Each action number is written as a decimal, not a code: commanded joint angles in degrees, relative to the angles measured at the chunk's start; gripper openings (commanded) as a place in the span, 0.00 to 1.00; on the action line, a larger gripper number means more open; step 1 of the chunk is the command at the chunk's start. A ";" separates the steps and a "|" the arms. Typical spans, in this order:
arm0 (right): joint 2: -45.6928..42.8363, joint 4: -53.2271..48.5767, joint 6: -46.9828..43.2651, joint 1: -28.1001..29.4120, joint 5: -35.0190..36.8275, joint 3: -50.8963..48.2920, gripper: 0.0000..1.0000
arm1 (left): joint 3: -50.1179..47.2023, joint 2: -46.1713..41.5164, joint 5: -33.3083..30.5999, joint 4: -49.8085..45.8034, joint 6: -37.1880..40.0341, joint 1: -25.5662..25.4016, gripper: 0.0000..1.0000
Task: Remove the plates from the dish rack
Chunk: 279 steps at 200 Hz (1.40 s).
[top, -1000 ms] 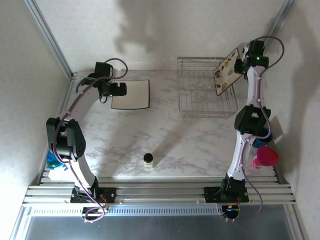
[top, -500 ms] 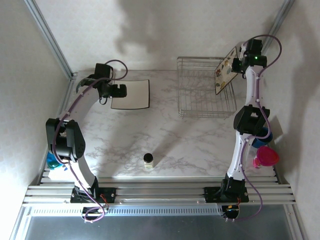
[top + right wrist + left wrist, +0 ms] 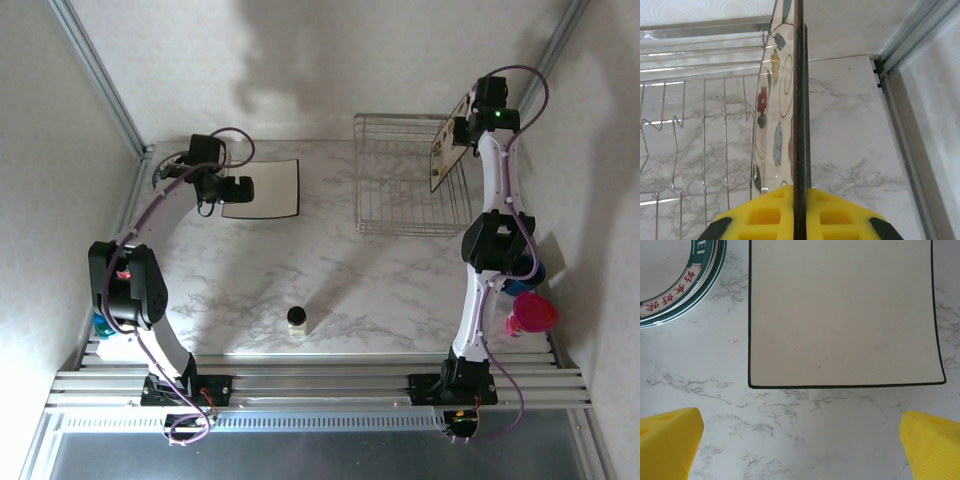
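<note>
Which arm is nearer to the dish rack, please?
Right. The right arm holds a flowered plate at the rack; the left arm hovers over a plain plate farther left.

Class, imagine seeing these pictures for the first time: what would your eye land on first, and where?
First, the flowered square plate held on edge by the right gripper at the right end of the wire dish rack. Next, the plain square plate lying flat at far left, next to the open left gripper, with teal-rimmed round plates beside it.
</note>
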 commanded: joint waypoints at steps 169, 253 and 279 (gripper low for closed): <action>-26.87 7.35 -0.55 6.90 5.92 -7.79 0.00 | -5.20 -10.29 0.53 0.61 -1.52 -0.32 1.00; -35.46 13.83 7.65 8.65 -8.73 -22.14 0.00 | -5.83 -10.89 0.43 1.14 -2.06 -1.59 1.00; -40.91 21.44 13.36 8.59 -17.39 -31.49 0.00 | -5.64 -10.40 0.62 1.48 -2.23 -1.72 1.00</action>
